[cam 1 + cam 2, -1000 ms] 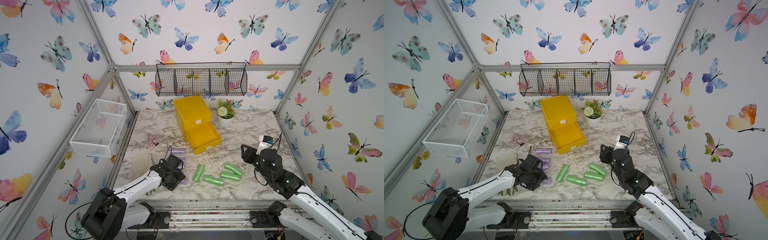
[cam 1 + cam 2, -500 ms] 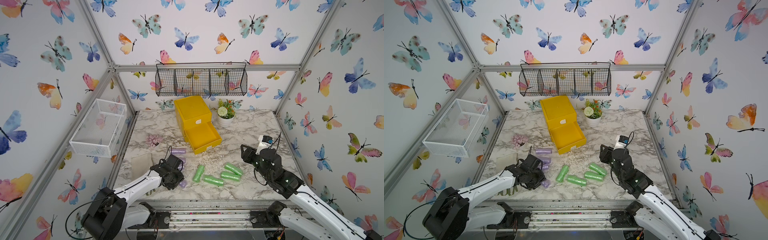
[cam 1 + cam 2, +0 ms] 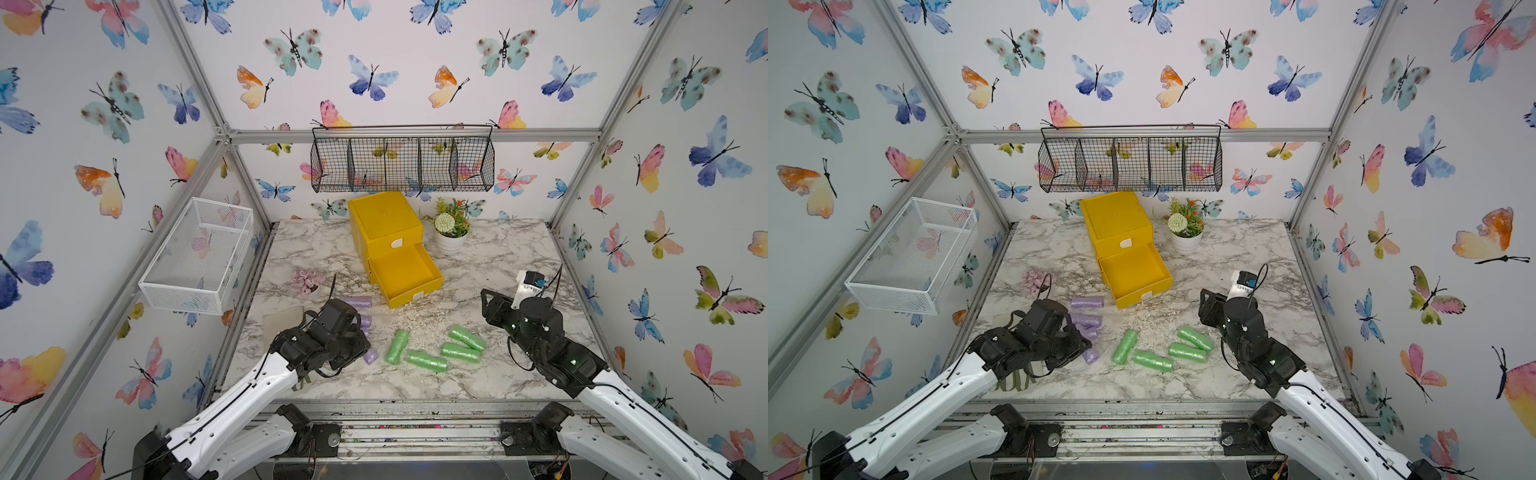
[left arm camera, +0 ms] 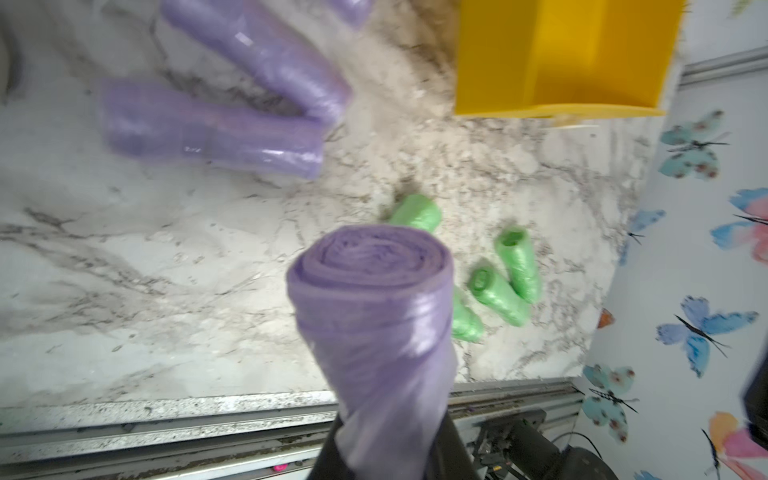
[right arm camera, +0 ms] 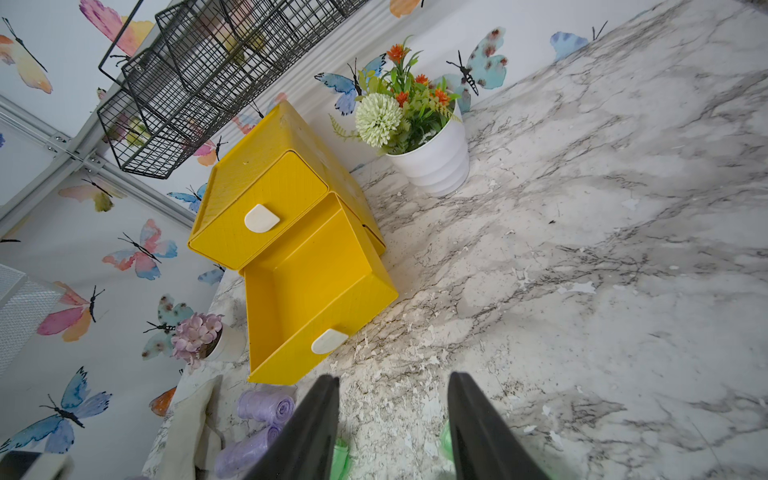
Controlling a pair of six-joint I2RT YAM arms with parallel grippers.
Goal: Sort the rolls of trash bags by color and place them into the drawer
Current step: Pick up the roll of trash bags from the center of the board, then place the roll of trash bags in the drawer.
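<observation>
A purple roll (image 4: 374, 311) is pinched by one end in the left claw (image 4: 390, 436), which is shut tight on it, well above the table beside the other purple rolls (image 4: 208, 129). I'd guess it's bound for the yellow drawer (image 5: 307, 282), pulled open and empty just beyond. The right claw (image 5: 390, 378) hangs half-open, holding nothing, near the green rolls (image 3: 426, 359), likely awaiting its turn.

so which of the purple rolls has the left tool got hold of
The purple roll clamped in the left tool, its spiral end facing the wrist camera. The other three rolls lie free on the table, nearer the open yellow drawer.
</observation>
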